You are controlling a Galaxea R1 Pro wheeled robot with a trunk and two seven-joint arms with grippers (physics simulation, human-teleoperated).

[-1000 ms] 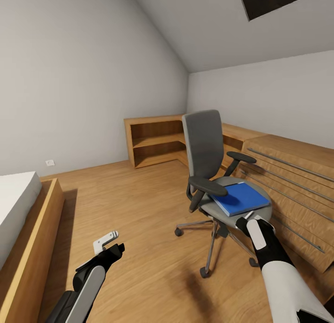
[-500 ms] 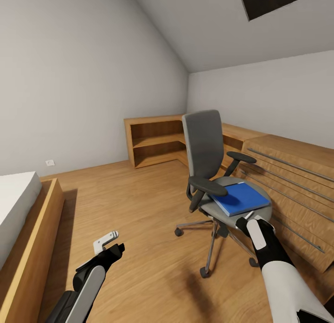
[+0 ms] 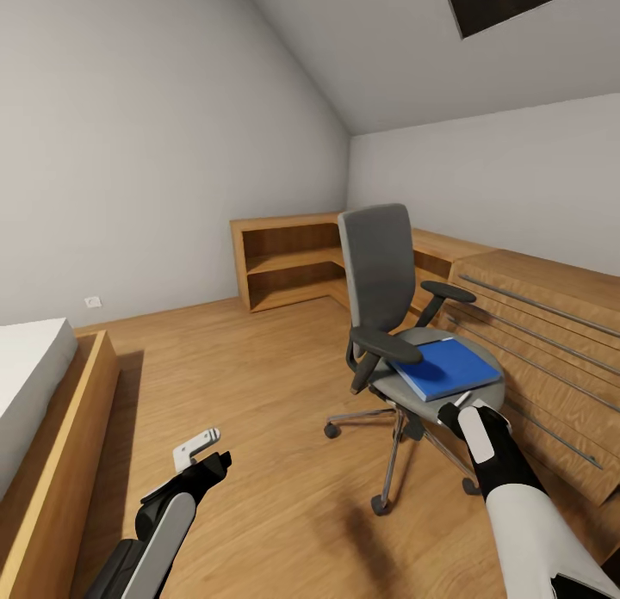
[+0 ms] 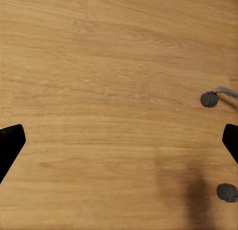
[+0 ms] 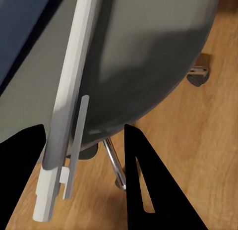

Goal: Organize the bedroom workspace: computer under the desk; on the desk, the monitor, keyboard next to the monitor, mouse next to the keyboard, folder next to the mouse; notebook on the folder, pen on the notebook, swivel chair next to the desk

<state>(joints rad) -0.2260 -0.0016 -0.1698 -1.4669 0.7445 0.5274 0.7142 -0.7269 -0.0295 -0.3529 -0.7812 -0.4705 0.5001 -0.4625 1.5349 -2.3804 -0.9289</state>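
While the left gripper (image 3: 200,448) hangs low over the bare wooden floor (image 3: 258,384) with its fingers spread wide and nothing between them, the right gripper (image 3: 461,403) is at the front edge of the swivel chair (image 3: 379,272). Its fingers look parted, with a thin pale strip seen between them in the right wrist view, but I cannot tell if they hold anything. Just behind it the blue folder (image 3: 448,367) lies flat on the grey seat, one corner close to the seat edge. I judge it light, thin and a bit slippery, likely to bend, so take it at the near edge or corner. Further back stand low wooden cabinets (image 3: 542,341) and open shelves (image 3: 284,263).
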